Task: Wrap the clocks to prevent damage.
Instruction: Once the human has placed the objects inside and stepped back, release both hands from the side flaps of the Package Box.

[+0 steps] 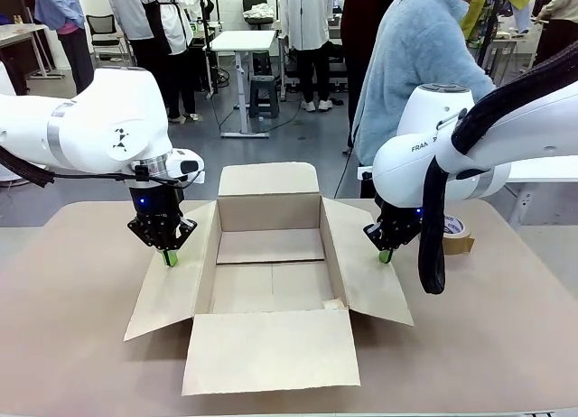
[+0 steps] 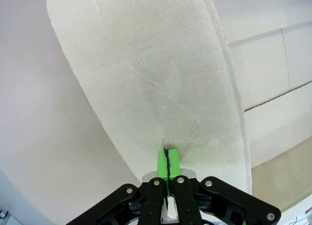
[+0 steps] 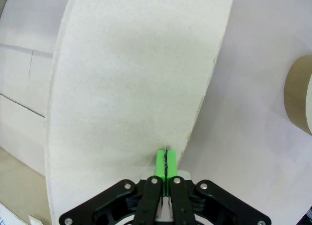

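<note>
The cardboard box [image 1: 269,212] stands at the centre of the surface [image 1: 72,345] with all four flaps folded outward, and its floor is bare. Where the clocks are cannot be told from these pictures; no wrapped bundle lies in the box or on the surface around it. At 9 o'clock of the box, the left gripper [image 1: 169,256] points down at the left flap [image 1: 172,295]. Its fingers are closed pad against pad on nothing, and in the left wrist view the tips meet the flap close to its edge. At 3 o'clock, the right gripper [image 1: 386,254] stands likewise over the right flap [image 1: 366,277], fingers pressed together and empty, tips at the flap's outer edge. Firm contact cannot be confirmed on either side. A brown tape roll [image 1: 458,234] lies on the surface at about 2 o'clock of the box, just beyond the right gripper. A person [image 1: 424,65] stands at the far side, at 1 o'clock, turned away from the box. Judged from this layout, the receiving end is prepared: the box is open and both arms appear placed to keep the side flaps spread. The state of the wrapping itself cannot be assessed. Loading the wrapped clocks, closing the flaps and taping appear to be left.
</note>
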`<state>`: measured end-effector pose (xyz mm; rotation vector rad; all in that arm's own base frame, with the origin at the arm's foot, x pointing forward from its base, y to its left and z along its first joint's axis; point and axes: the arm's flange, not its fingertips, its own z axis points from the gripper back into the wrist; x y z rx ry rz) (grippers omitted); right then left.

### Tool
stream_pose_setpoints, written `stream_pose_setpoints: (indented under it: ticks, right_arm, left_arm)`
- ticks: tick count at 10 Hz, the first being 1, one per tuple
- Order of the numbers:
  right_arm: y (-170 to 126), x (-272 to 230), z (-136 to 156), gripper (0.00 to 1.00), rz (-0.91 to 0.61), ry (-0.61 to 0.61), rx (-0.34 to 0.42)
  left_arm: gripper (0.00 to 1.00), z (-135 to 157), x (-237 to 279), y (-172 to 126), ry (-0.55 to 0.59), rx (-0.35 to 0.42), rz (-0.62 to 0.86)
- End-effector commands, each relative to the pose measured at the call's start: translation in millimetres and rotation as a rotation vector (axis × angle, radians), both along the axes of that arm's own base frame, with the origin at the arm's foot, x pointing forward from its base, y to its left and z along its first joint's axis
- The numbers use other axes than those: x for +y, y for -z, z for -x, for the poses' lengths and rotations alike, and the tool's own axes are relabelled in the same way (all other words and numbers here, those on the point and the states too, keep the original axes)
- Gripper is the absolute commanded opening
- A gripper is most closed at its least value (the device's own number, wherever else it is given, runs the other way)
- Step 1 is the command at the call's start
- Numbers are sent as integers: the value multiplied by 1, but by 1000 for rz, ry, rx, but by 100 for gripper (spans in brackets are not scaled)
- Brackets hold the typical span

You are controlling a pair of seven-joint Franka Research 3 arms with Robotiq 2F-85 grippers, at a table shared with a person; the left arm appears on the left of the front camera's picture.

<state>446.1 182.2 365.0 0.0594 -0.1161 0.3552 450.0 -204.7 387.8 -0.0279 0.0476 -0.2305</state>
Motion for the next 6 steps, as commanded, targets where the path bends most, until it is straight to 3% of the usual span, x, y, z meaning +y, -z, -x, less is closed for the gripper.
stream_pose_setpoints:
  ticks: [1,6]
  right_arm:
    - [1,0,0,1,-6,14,4]
    - [1,0,0,1,-6,14,4]
  left_arm:
    - [0,1,1,-3,-5,-2,-1]
    - [0,1,1,-3,-5,-2,-1]
